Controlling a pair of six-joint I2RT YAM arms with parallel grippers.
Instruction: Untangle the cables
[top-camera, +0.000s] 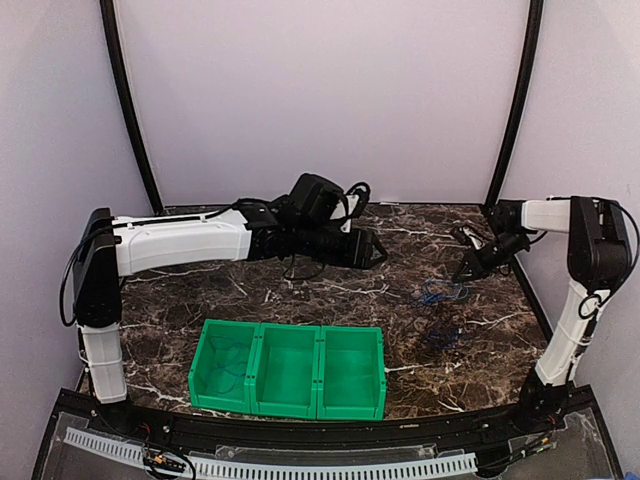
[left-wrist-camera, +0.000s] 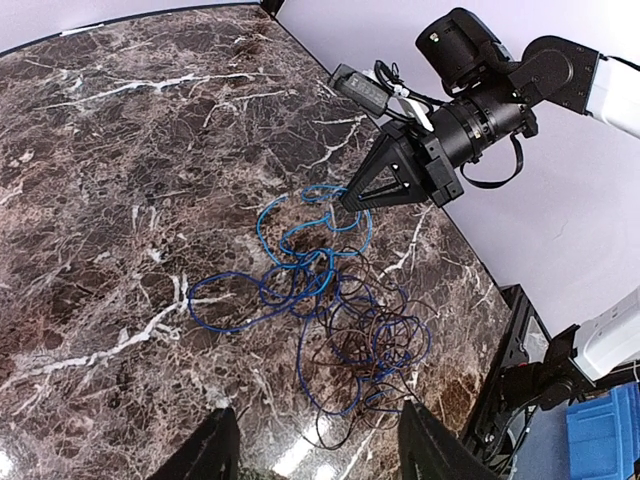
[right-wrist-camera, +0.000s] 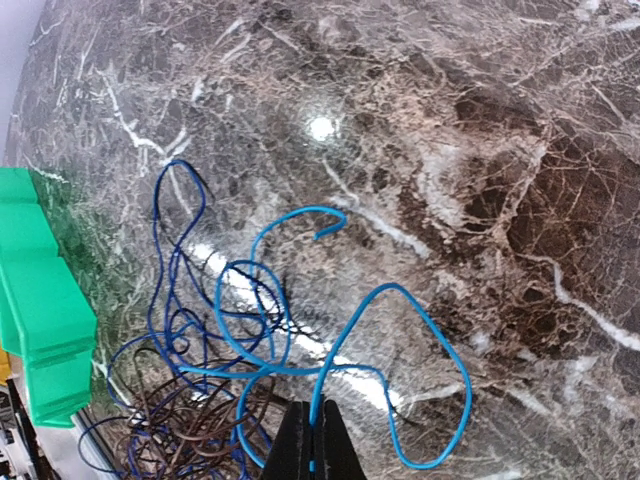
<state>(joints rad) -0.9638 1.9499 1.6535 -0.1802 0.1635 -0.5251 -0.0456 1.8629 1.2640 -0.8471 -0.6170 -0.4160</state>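
The cables lie in a tangle (left-wrist-camera: 380, 335) on the marble table (left-wrist-camera: 120, 200): one bright blue, some dark blue, some thin brown or black. In the top view the pile (top-camera: 438, 318) sits at the right of the table. My right gripper (right-wrist-camera: 313, 445) is shut on the bright blue cable (right-wrist-camera: 391, 287), which loops out from its tips across the marble. Seen from the left wrist, that gripper (left-wrist-camera: 350, 200) touches down at the far edge of the pile. My left gripper (left-wrist-camera: 320, 450) hangs open to the left of the tangle, holding nothing.
Three joined green bins (top-camera: 290, 370) stand at the front middle of the table, and a corner of one (right-wrist-camera: 40, 300) shows in the right wrist view. The table's right edge (left-wrist-camera: 480, 290) runs to the right of the pile. The left arm (top-camera: 180, 240) reaches across the back.
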